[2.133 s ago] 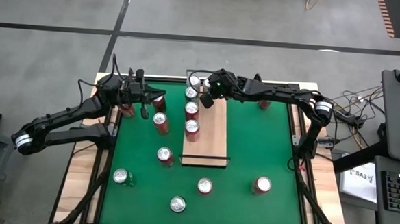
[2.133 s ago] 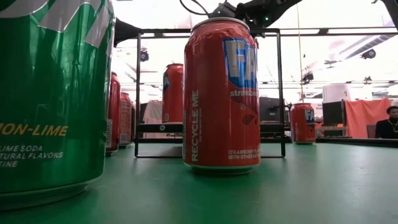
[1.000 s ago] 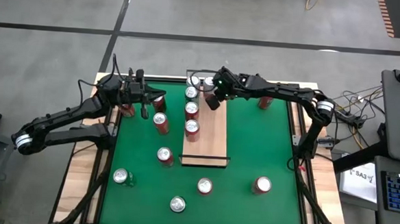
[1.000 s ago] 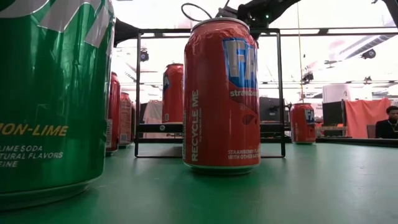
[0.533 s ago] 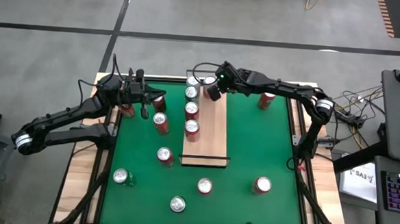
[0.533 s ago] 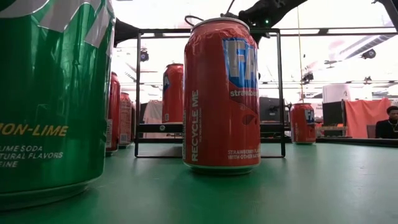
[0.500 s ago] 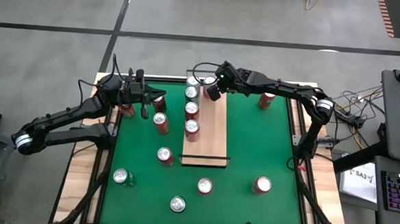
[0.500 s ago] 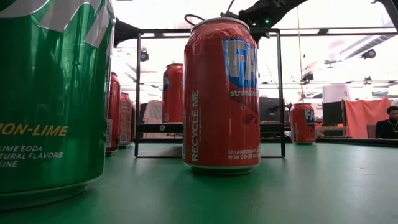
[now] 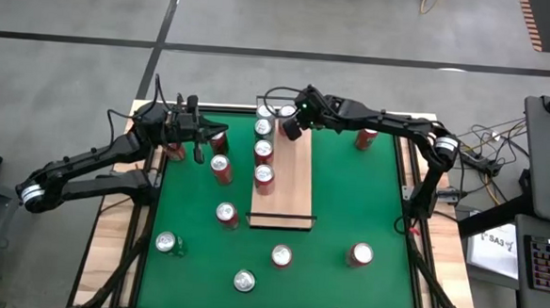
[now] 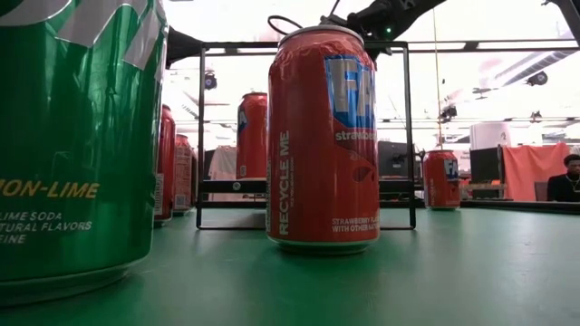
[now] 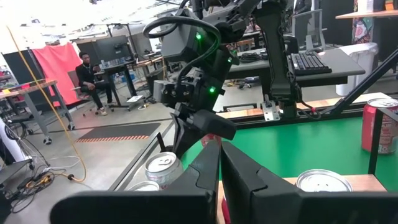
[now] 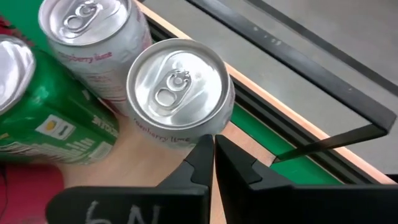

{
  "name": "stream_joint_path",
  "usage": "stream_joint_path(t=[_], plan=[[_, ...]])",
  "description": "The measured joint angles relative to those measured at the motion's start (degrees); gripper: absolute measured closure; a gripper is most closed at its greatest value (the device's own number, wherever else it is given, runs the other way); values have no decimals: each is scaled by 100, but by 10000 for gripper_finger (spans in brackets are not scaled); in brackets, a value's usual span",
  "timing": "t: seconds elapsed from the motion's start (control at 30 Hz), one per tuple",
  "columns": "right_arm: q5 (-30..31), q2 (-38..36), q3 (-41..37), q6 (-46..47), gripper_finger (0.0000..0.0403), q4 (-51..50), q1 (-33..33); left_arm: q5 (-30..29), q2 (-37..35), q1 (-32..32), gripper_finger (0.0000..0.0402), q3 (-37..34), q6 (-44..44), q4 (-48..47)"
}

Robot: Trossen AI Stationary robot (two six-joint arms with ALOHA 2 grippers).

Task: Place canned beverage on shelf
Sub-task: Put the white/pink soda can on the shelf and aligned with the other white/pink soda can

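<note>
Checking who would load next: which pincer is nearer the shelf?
Right. The right pincer hangs shut over the shelf at its far end, beside the cans there. The left pincer is shut too, off the board's side over the green mat.

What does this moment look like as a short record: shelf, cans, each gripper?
shelf: on the green mat, cans at its far end, near end bare
cans on shelf: include two white cans and a green can
loose cans: several on the mat
right gripper: shut, empty, over the shelf's far end
left gripper: shut, empty, far-left of mat
</note>
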Motion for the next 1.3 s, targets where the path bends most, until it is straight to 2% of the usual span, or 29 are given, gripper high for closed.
stream_joint_path(t=[1.3], plan=[[-61, 7, -93, -155, 394, 327, 7, 0, 0, -2, 402, 0, -2, 0]])
